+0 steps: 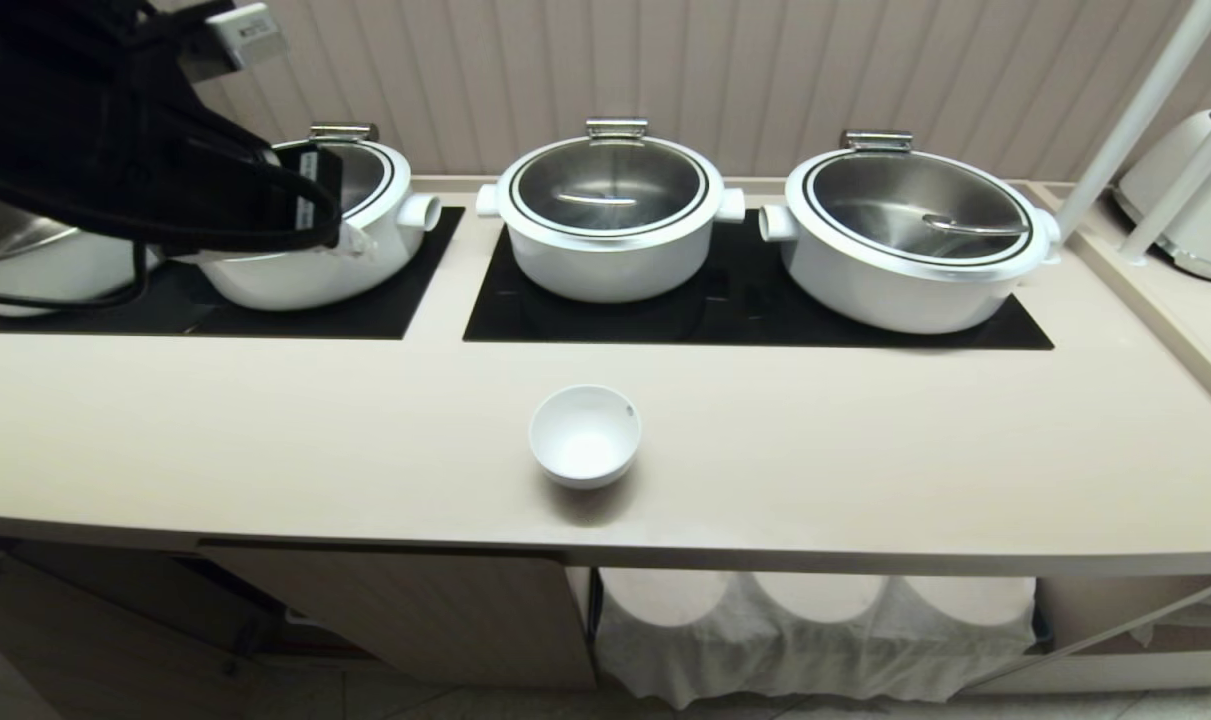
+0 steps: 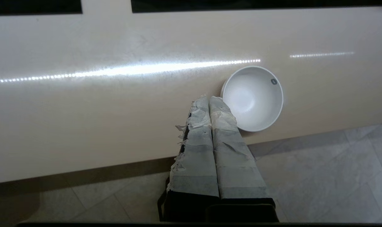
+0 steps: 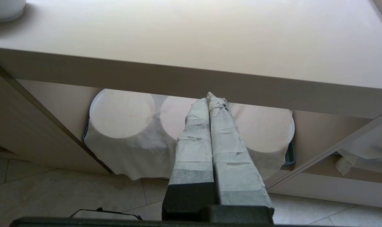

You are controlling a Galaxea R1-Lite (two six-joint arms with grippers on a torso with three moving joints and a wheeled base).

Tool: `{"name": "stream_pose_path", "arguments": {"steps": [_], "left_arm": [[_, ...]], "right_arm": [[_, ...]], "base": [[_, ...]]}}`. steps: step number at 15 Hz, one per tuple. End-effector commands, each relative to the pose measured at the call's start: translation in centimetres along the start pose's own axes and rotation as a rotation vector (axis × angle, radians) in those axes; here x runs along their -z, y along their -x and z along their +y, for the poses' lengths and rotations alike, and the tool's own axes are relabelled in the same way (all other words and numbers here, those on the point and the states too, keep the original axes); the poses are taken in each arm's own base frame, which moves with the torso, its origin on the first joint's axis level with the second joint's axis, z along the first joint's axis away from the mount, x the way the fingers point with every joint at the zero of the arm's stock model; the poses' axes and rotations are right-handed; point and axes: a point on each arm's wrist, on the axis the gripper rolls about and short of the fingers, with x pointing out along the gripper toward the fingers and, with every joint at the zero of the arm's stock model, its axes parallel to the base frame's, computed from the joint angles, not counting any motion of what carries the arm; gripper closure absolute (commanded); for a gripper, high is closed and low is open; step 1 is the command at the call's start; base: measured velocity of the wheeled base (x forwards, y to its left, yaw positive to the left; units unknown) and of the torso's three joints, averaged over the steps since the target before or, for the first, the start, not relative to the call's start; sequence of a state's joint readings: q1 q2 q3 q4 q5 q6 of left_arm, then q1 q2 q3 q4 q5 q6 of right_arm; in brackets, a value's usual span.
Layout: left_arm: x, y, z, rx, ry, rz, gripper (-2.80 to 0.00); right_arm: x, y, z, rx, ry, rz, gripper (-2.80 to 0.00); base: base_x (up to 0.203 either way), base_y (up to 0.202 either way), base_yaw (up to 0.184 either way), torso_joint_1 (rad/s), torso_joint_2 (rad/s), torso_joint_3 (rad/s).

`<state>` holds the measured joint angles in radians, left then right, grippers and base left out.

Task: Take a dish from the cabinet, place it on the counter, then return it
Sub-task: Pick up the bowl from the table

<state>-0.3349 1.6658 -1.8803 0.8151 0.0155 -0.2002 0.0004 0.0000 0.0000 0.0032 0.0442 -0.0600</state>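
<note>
The dish (image 1: 585, 435) is a small white bowl standing upright on the counter (image 1: 865, 450), near its front edge, with nothing touching it. My left gripper (image 1: 353, 240) hangs high over the counter's left part, shut and empty. In the left wrist view its taped fingertips (image 2: 202, 102) are pressed together above the counter (image 2: 83, 110), with the dish (image 2: 252, 97) just beside them and well below. My right gripper (image 3: 211, 97) is parked low in front of the cabinet (image 3: 36, 126), shut and empty. The dish's foot (image 3: 4, 9) shows on the counter edge above.
Four white lidded pots (image 1: 610, 215) (image 1: 910, 235) (image 1: 315, 230) sit on black hob panels (image 1: 745, 310) behind the dish. Below the counter the cabinet door (image 1: 415, 610) stands open, and a white cloth (image 1: 815, 630) covers round stacks inside. White poles (image 1: 1135, 120) rise at the right.
</note>
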Motion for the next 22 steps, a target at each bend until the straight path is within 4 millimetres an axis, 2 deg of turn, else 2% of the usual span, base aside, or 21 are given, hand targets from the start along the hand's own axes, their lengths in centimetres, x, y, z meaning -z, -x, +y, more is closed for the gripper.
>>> {"name": "stream_pose_path", "arguments": {"steps": [1, 5, 9, 12, 13, 16, 22], "left_arm": [[0.5, -4.1, -1.5, -0.037, -0.019, 0.165, 0.0], [1.9, -7.5, -2.9, -0.074, -0.045, 0.281, 0.0], [3.1, -9.2, -5.0, -0.064, 0.031, 0.334, 0.0], [3.8, -9.3, -6.8, -0.035, 0.03, 0.353, 0.0], [4.0, -9.8, -7.1, -0.043, 0.057, 0.364, -2.8], [4.5, -9.9, -8.0, -0.038, 0.096, 0.376, -2.8], [5.1, -11.7, -8.4, -0.057, 0.095, 0.401, -2.8]], "right_arm": [[0.0, 0.0, 0.0, -0.001, 0.001, 0.0, 0.0], [0.0, 0.0, 0.0, 0.0, 0.0, 0.0, 0.0], [0.0, 0.0, 0.0, -0.001, 0.001, 0.0, 0.0], [0.0, 0.0, 0.0, -0.001, 0.0, 0.0, 0.0], [0.0, 0.0, 0.0, -0.003, 0.001, 0.0, 0.0], [0.0, 0.0, 0.0, -0.001, 0.001, 0.0, 0.0], [0.0, 0.0, 0.0, -0.002, 0.0, 0.0, 0.0]], "base": [[0.0, 0.0, 0.0, 0.0, 0.0, 0.0], [0.0, 0.0, 0.0, 0.0, 0.0, 0.0], [0.0, 0.0, 0.0, 0.0, 0.0, 0.0], [0.0, 0.0, 0.0, 0.0, 0.0, 0.0], [0.0, 0.0, 0.0, 0.0, 0.0, 0.0], [0.0, 0.0, 0.0, 0.0, 0.0, 0.0], [0.0, 0.0, 0.0, 0.0, 0.0, 0.0]]}}
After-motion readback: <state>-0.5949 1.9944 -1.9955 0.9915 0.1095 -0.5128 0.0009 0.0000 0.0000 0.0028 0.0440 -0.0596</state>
